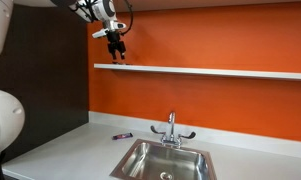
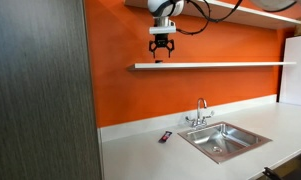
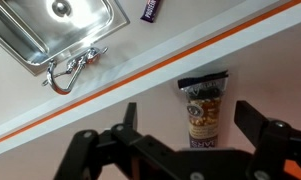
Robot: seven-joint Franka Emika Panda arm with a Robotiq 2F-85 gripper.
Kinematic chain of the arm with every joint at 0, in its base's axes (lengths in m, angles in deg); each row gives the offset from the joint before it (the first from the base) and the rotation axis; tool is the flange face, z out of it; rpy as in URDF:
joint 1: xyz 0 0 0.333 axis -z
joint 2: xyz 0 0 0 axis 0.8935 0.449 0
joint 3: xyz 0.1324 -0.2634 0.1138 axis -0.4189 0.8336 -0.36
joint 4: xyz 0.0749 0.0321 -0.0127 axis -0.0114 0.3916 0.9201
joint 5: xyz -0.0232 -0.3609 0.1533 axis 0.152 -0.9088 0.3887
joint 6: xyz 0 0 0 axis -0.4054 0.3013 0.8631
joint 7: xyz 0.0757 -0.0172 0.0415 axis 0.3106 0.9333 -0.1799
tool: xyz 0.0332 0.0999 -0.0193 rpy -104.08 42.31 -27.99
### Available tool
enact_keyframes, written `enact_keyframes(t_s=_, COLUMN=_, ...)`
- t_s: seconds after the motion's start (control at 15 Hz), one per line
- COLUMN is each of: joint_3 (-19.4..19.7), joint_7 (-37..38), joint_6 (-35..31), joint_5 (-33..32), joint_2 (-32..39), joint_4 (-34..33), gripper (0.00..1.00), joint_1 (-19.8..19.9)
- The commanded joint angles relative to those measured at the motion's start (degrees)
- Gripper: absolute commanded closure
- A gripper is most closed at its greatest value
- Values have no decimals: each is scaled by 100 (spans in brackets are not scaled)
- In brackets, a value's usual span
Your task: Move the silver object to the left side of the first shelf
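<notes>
The silver object (image 3: 203,110) is a small oblong bar in a dark and silver wrapper. It lies flat on the first shelf (image 3: 50,135), a long thin white shelf on the orange wall in both exterior views (image 1: 210,70) (image 2: 230,65). My gripper (image 3: 188,112) hangs just above the shelf's left end (image 1: 115,48) (image 2: 161,47). It is open, with a finger on each side of the bar and a gap to each. In the first exterior view the bar is mostly hidden under the fingers.
Below, a white counter holds a steel sink (image 1: 162,160) (image 2: 225,140) (image 3: 50,20) with a chrome faucet (image 1: 171,128) (image 2: 201,110) (image 3: 70,68). A small purplish-dark piece (image 1: 122,135) (image 2: 165,136) (image 3: 151,9) lies beside the sink. A second shelf (image 2: 260,12) runs higher up.
</notes>
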Motion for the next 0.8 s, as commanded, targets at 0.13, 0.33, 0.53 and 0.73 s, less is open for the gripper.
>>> enact_keyframes(t_s=0.13, joint_3=-7, joint_7=359, joint_6=-477, joint_5=132, joint_2=-1034, joint_4=1559, gripper=0, joint_1=15)
enact_keyframes(t_s=0.33, joint_3=-25, joint_7=492, joint_6=-797, joint_5=113, joint_2=-1545, joint_4=2356, gripper=0, joint_1=-30)
enact_keyframes(t_s=0.53, joint_3=-75, joint_7=573, joint_6=-1051, joint_5=102, joint_2=-2002, joint_4=3040, gripper=0, joint_1=-86)
enact_keyframes(t_s=0.73, joint_3=-194, joint_7=652, joint_6=-1323, joint_5=85, joint_2=-2477, joint_4=3792, gripper=0, joint_1=-95)
